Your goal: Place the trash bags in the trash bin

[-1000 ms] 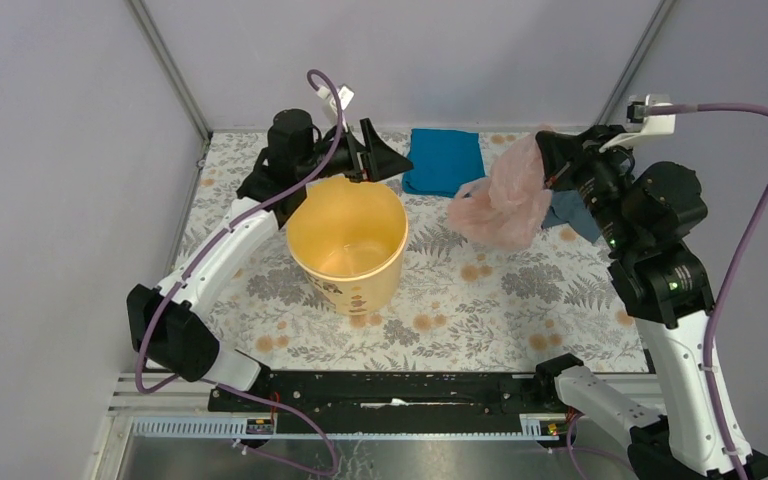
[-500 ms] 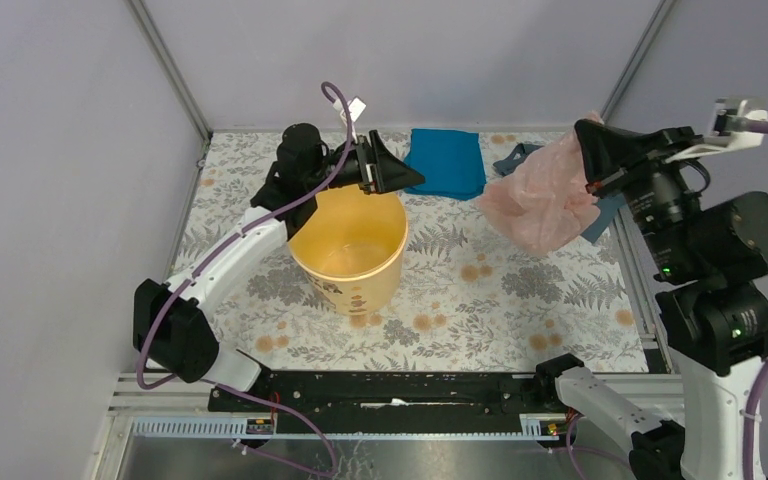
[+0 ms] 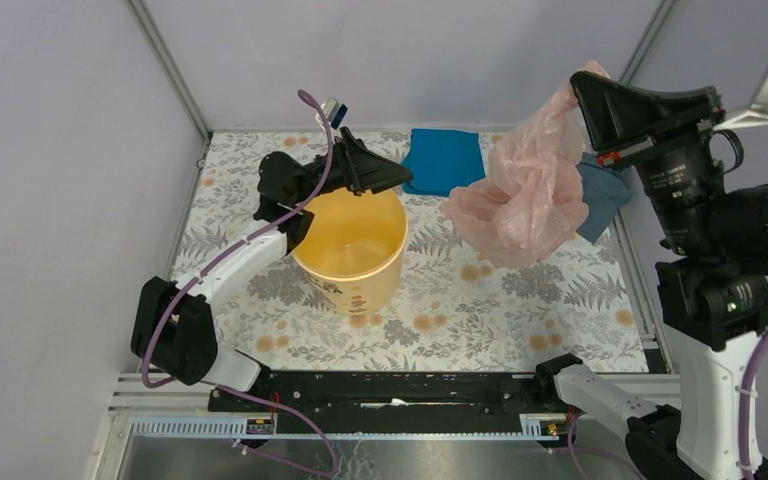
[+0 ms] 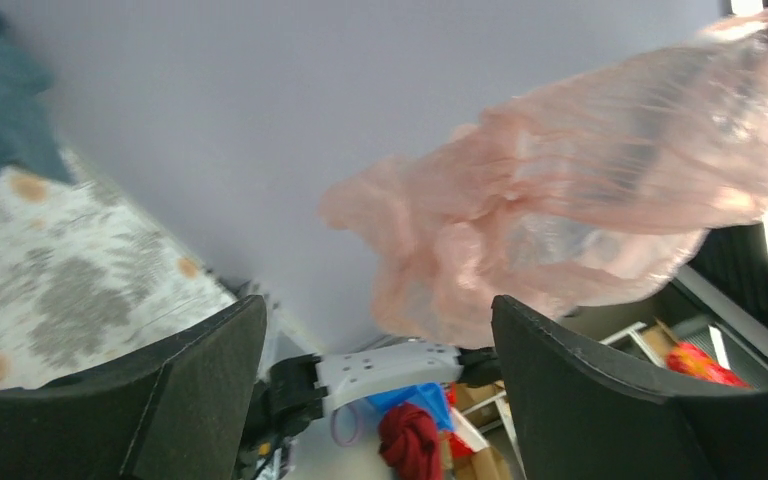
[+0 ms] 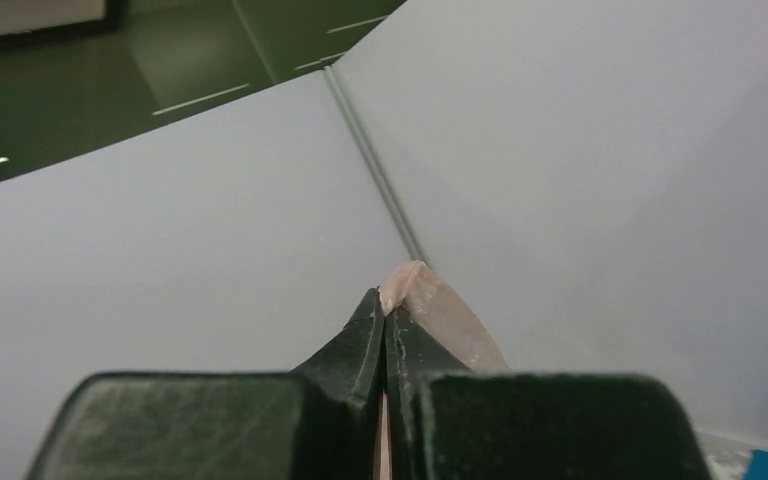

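Bench [image 3: 460, 310]: flower-patterned top, with both arms bolted along its near edge.
Bucket [image 3: 350, 245]: round and yellow-orange, standing upright left of the middle. Its mouth is open and it has dark print on its near side.
Bag [image 3: 520, 190]: thin, wrinkled pale-pink film, hanging in the air to the right of the bucket and well apart from it. None of it is inside the bucket. Its lower end seems to hang clear of the bench, though the overhead view does not settle that.
Left gripper [image 3: 390, 176]: just above the far rim of the bucket, pointing right toward the bag. Its jaws are spread wide and nothing is between them.
Right gripper [image 5: 385, 305]: raised high on the right, with its jaws pressed together on the top corner of the bag. A tip of pink film pokes out past them.
Blue cloth [image 3: 443, 160]: lying flat at the far edge, just past the left gripper.
Grey-blue cloth [image 3: 600, 195]: in the far right corner, partly hidden behind the hanging bag.
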`<state>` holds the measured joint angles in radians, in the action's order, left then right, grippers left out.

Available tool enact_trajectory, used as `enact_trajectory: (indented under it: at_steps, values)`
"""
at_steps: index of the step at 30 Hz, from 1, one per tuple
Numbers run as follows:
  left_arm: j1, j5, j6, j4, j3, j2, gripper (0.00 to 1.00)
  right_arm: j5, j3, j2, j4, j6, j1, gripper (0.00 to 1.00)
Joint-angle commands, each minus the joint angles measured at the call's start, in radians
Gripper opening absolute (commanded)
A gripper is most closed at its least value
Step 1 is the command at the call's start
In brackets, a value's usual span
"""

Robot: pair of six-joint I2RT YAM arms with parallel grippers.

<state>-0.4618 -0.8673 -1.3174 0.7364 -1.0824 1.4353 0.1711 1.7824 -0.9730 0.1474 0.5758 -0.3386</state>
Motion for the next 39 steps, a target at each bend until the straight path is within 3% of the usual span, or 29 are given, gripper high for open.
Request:
enact_trajectory:
  at_steps: [1, 6, 9, 14, 17, 18, 26, 39]
  values:
    - [0.0, -0.028, -0.301, 0.464, 0.03, 0.02, 0.85, 0.107, 0.032, -0.068, -0.194, 0.17, 0.0, 0.0]
    - [-0.015, 0.002, -0.425, 0.652, 0.084, 0.044, 0.8, 0.128, 0.053, -0.118, -0.257, 0.247, 0.0, 0.0]
    - [-0.025, 0.003, -0.405, 0.643, 0.116, 0.034, 0.73, 0.111, 0.053, -0.134, -0.295, 0.277, 0.0, 0.0]
    - [-0.026, 0.022, -0.345, 0.622, 0.172, -0.001, 0.73, 0.099, 0.069, -0.162, -0.339, 0.321, 0.0, 0.0]
    - [-0.028, 0.031, -0.319, 0.592, 0.176, 0.004, 0.57, 0.104, 0.081, -0.18, -0.37, 0.353, 0.0, 0.0]
    - [-0.029, 0.034, -0.327, 0.603, 0.171, 0.013, 0.56, 0.105, 0.088, -0.184, -0.373, 0.357, 0.002, 0.0]
    - [-0.043, 0.065, -0.347, 0.61, 0.076, 0.085, 0.55, 0.119, 0.101, -0.197, -0.398, 0.391, 0.001, 0.0]
    - [-0.167, 0.079, -0.315, 0.582, -0.031, 0.163, 0.5, 0.125, 0.089, -0.194, -0.423, 0.413, 0.001, 0.0]
